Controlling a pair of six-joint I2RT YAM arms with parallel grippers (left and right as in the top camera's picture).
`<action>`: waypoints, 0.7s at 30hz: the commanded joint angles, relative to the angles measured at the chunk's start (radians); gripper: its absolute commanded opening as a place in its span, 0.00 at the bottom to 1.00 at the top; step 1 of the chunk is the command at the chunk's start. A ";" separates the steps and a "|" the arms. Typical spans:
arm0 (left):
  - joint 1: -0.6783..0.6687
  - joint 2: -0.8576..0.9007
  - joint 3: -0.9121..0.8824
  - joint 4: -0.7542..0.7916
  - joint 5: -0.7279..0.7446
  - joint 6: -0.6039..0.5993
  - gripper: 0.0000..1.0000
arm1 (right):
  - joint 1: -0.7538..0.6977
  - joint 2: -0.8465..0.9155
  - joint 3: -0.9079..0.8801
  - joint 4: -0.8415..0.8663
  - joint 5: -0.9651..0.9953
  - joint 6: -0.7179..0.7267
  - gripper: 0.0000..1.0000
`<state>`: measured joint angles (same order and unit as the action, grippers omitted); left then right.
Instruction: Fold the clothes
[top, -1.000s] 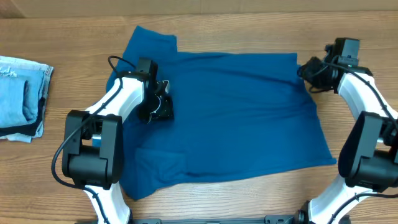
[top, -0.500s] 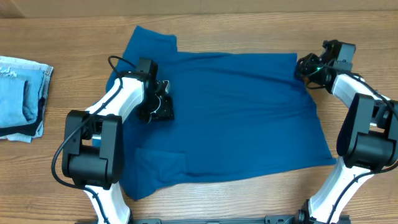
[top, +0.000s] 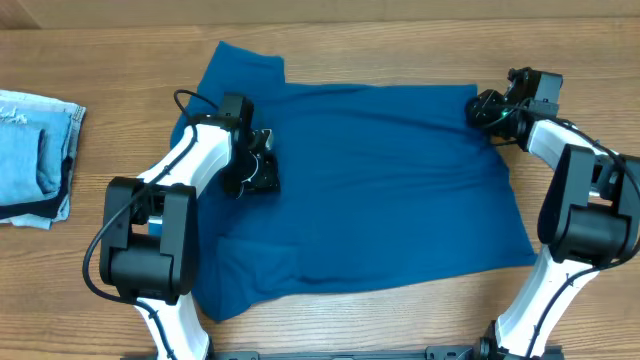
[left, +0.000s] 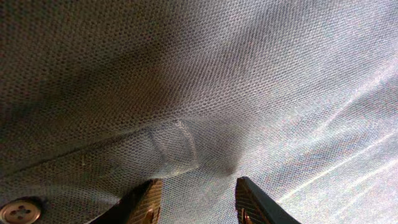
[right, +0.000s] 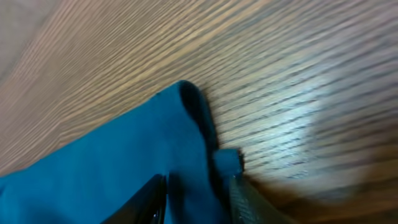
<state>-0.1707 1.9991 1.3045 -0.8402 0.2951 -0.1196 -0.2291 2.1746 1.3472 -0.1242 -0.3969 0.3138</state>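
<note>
The shirt (top: 380, 180) lies spread flat across the middle of the bench (top: 400, 45), deep teal. One sleeve (top: 250, 65) pokes toward the far side at the upper left. Its far edge runs nearly straight, its right edge slants outward toward the near side, and its near edge stops short of my arm bases. Bare wood is open along the whole far side, in a strip left of the shirt, and off its near right corner.

My left pincer (left: 198, 200) sits on the shirt's left part. My right pincer (right: 196, 198) is at the far right corner.

The overhead view gives me the layout but no jaw detail (my own housings cover it). The left wrist view fills with close-up weave, a stitched band and a dark brown button (left: 18, 208) at the lower left. The jaws there stand partway apart against the cloth, and I cannot tell whether they pinch it. The right wrist view shows the corner's rolled edge lying on the wood, my jaws partway apart and astride it, not clamped.

A folded denim stack (top: 35, 155) rests at the bench's left edge, well apart from the shirt.
</note>
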 joint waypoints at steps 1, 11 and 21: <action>-0.002 0.014 0.007 0.003 -0.033 0.019 0.43 | 0.002 0.032 0.011 0.004 -0.058 -0.007 0.32; -0.002 0.014 0.007 0.003 -0.033 0.019 0.43 | -0.068 -0.021 0.023 0.001 -0.117 -0.008 0.33; -0.002 0.014 0.007 0.001 -0.033 0.019 0.43 | -0.036 -0.021 0.023 0.011 -0.145 -0.035 0.40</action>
<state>-0.1707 1.9991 1.3045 -0.8406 0.2951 -0.1196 -0.2726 2.1818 1.3483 -0.1215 -0.5251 0.2951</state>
